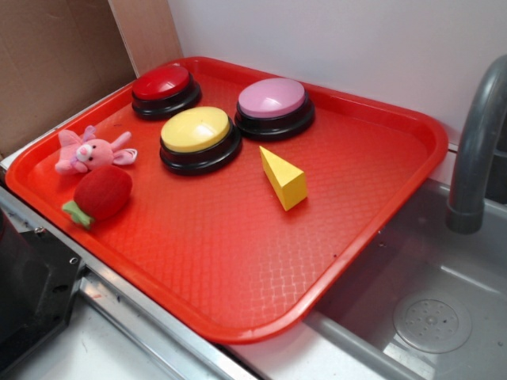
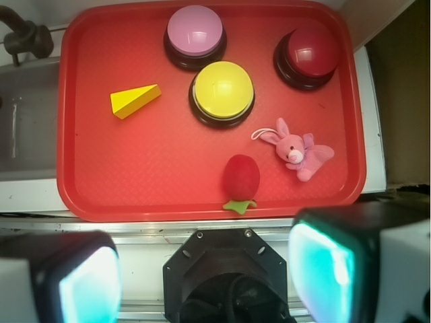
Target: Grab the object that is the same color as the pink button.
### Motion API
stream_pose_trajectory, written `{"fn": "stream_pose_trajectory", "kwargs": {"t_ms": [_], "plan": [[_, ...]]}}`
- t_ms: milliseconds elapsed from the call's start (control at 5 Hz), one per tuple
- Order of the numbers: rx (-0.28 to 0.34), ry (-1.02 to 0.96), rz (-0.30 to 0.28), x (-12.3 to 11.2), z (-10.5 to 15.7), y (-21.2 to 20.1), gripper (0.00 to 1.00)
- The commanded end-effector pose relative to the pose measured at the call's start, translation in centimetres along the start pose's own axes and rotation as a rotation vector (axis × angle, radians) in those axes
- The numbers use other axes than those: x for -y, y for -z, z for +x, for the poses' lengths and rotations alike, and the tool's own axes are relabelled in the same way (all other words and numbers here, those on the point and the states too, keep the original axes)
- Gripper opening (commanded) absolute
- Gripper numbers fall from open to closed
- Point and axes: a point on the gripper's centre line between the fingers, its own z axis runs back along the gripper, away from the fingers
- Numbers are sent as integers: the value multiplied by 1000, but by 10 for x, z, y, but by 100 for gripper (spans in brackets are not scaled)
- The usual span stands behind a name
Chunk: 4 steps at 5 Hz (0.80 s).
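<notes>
Nothing grabbed yet. Our gripper (image 2: 202, 269) hangs high above the tray's (image 2: 87, 195) near edge w/ fingers (image 2: 323, 269) spread wide and nothing between them. The pink bunny (image 2: 296, 151) lies untouched near the tray's corner, just beside the strawberry (image 2: 241, 178), below the red button (image 2: 311, 52); the pink button (image 2: 195, 33) sits well apart. Left to do: descend, close, lift. Room above is open, but the tray rim & strawberry crowd two sides.

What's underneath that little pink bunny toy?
The pink plush bunny lies on the red tray, beside the red plush strawberry. Only textured tray surface shows around it; the patch directly beneath is covered by its body.
</notes>
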Motion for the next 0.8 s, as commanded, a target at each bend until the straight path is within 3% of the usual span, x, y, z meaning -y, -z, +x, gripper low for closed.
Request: {"fn": "stream_pose_trajectory", "kwargs": {"t_ms": [0, 400, 600], "plan": [[0, 0, 0, 0, 0, 0, 100], [47, 107, -104, -46, 9, 27, 100], [61, 148, -119, -69, 11, 47, 100]]}}
